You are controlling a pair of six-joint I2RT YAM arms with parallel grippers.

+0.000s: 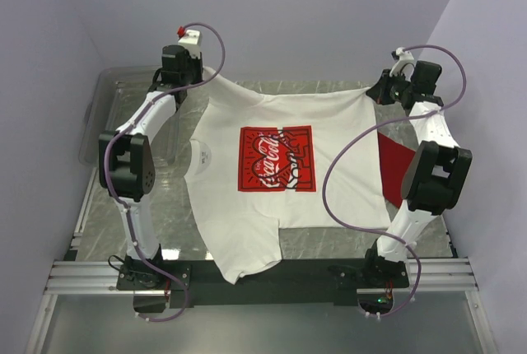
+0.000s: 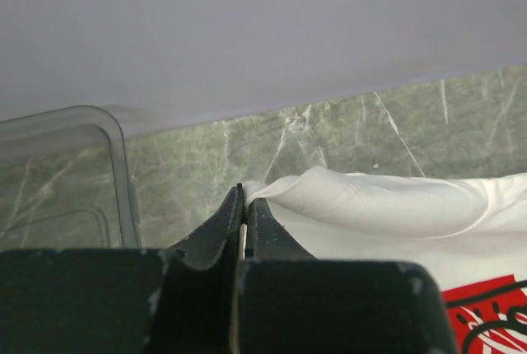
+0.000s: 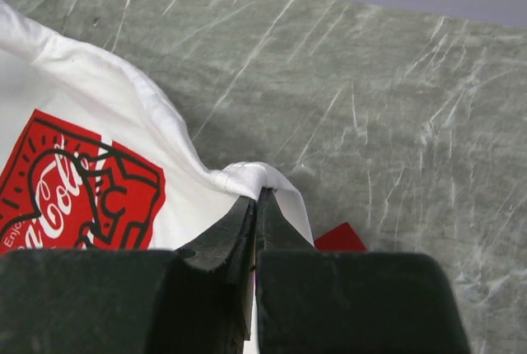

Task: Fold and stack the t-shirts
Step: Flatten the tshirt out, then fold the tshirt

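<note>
Left claw [image 2: 244,199] clamped on one far corner of white shirt [image 1: 239,214] | right claw [image 3: 258,199] clamped on the other | likely held taut for folding | red shirt [image 1: 394,163] under its edge

I see only a slice of the red t-shirt [image 1: 395,160] at the right. The white t-shirt [image 1: 247,206] and my right arm [image 1: 435,174] cover the rest. The collar label [image 1: 203,154] is too small to read. The clear bin [image 1: 92,123], far left, sits partly behind my left arm [image 1: 128,165]. On both wrist cameras the chest print [image 2: 490,321] is cut off by the picture's edge.
</note>
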